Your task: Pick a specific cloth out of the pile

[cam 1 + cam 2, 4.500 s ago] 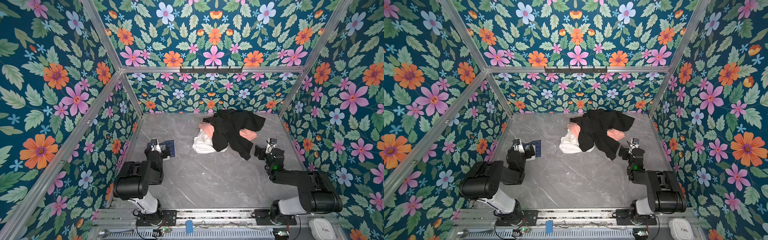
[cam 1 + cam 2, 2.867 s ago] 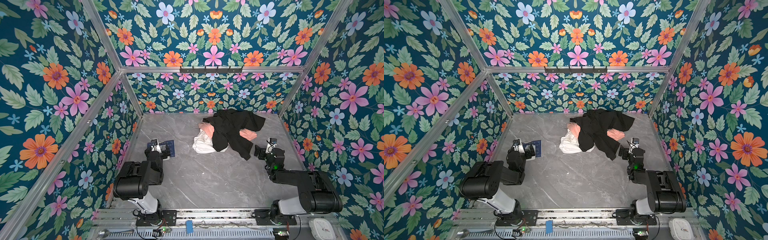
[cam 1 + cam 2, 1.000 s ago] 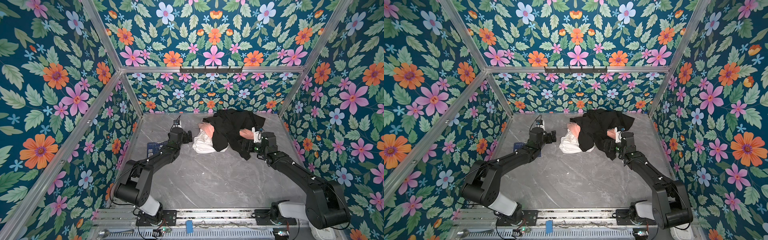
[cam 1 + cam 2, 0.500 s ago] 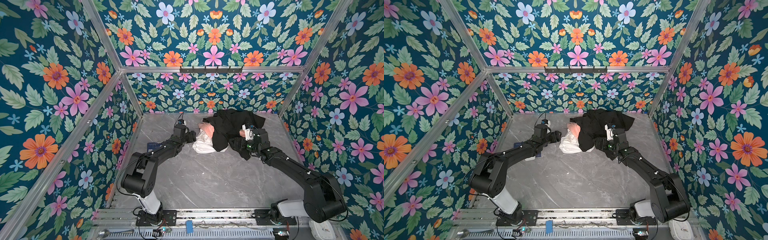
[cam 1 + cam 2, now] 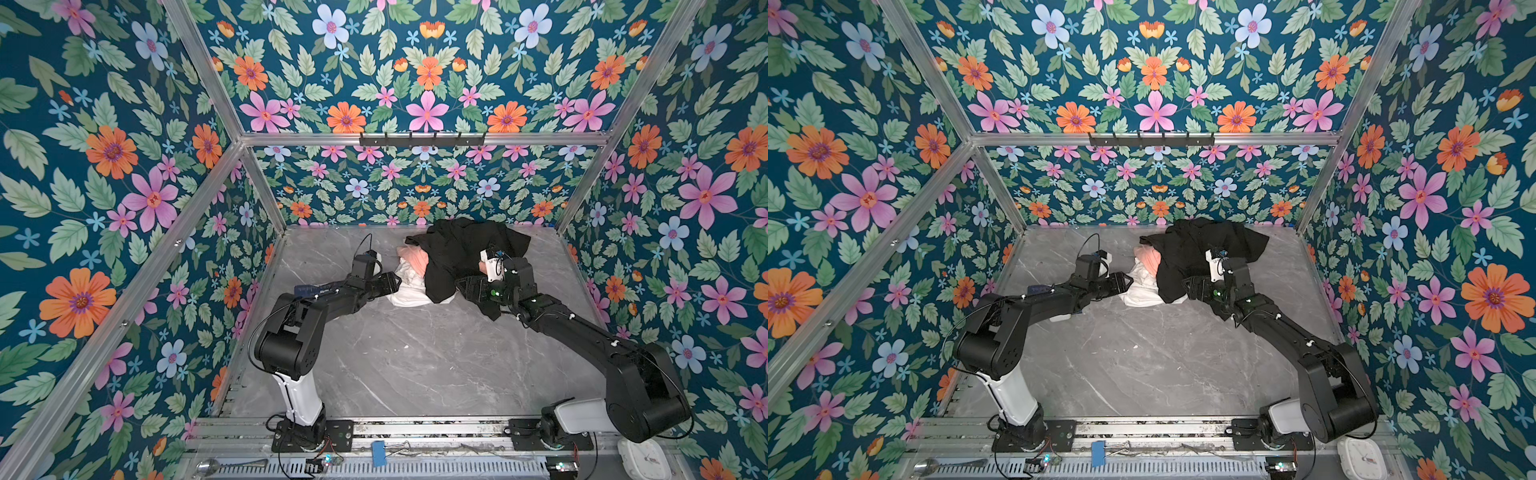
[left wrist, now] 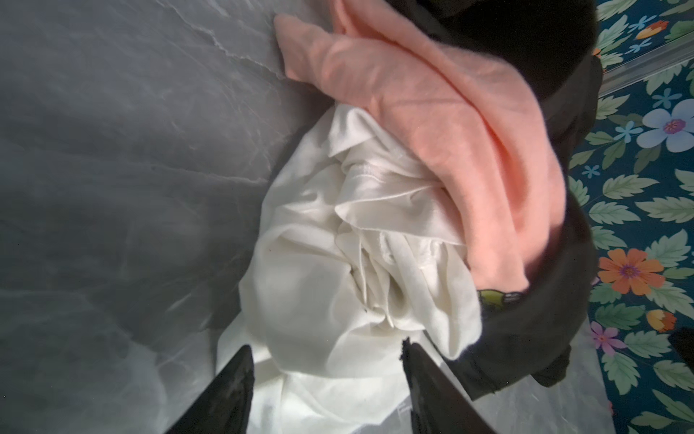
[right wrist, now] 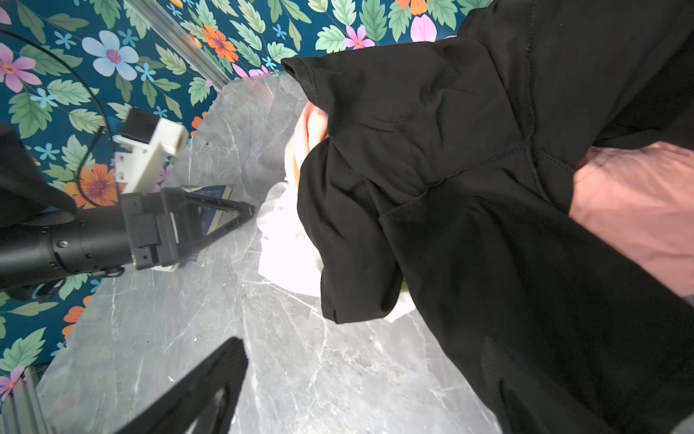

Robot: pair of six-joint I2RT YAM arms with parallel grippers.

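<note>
Black garment (image 5: 459, 253), peach shirt (image 5: 415, 259) overlie white cloth (image 5: 405, 295)

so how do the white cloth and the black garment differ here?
Colour: the white cloth is plain white, the black garment black.
Layer: the black garment drapes over the pile; the white cloth lies bunched under it, showing on the left arm's side.
Grippers: the left gripper has open jaws straddling a white cloth fold; the right gripper is open at the black garment's near edge.
Both are soft, crumpled fabric.
</note>
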